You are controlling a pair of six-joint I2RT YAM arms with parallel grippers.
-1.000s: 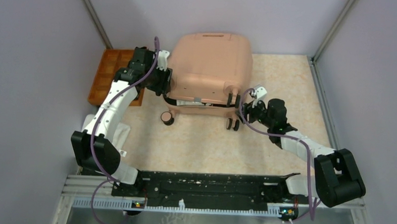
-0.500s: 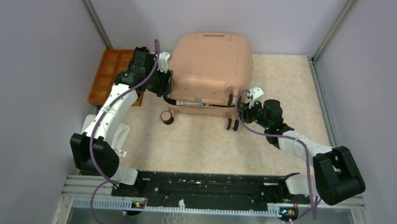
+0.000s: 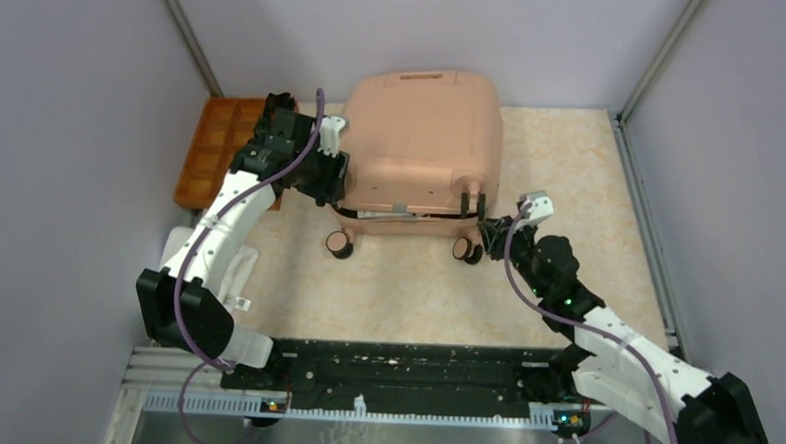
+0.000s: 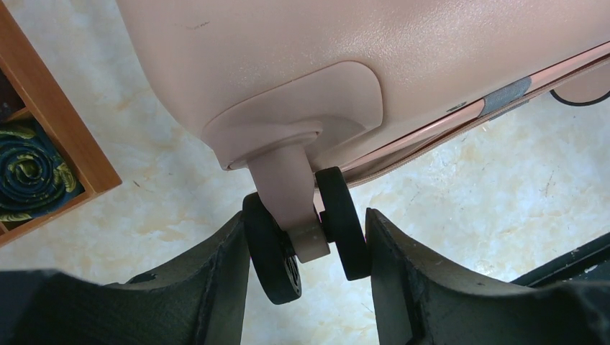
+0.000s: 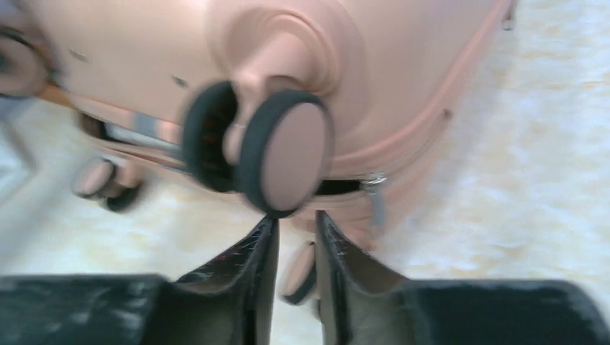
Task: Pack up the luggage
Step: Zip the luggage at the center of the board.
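Top view: the suitcase [image 3: 425,138] lies closed at the table's [image 3: 571,170] far side, left claw [image 4: 309,248] spread wide astride its caster wheel [image 4: 302,237], right claw [image 5: 295,230] just below another, nearly shut, prob. empty.

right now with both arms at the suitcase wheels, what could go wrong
The left gripper straddles a caster wheel of the luggage; the wheel swivels, so a pull could twist it out of the hold. The lid is not fully closed, with a dark gap along the seam, so it could spring up. The right gripper sits nearly shut just below another wheel, holding nothing; a nudge could roll the case toward the orange tray.
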